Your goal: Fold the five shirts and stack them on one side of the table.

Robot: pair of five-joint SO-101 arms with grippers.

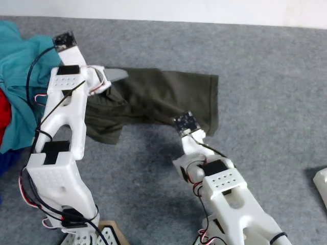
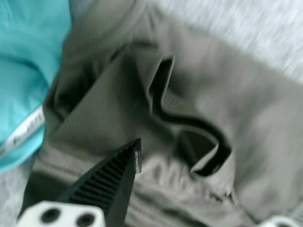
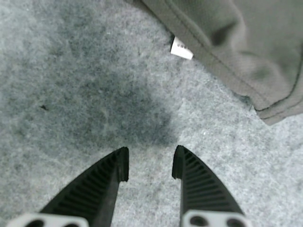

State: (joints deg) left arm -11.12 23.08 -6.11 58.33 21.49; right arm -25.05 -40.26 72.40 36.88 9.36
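Note:
An olive shirt (image 1: 163,97) lies crumpled across the middle of the grey carpeted table, a sleeve opening (image 2: 189,127) gaping upward. My left gripper (image 1: 102,81) hangs open just over the shirt's left end, with one black finger (image 2: 120,170) above the folds. The right gripper (image 3: 150,163) is open over bare carpet beside the shirt's near right corner (image 3: 279,106). It holds nothing. A white label (image 3: 182,48) pokes out from the hem. At the table's left edge a teal shirt (image 1: 18,76) is heaped over a red one (image 1: 4,112) and a blue one (image 1: 5,158).
Grey carpet (image 1: 271,87) stretches free to the right of the olive shirt. A white object (image 1: 321,185) sits at the right edge. The teal shirt (image 2: 28,71) touches the olive one near the left gripper.

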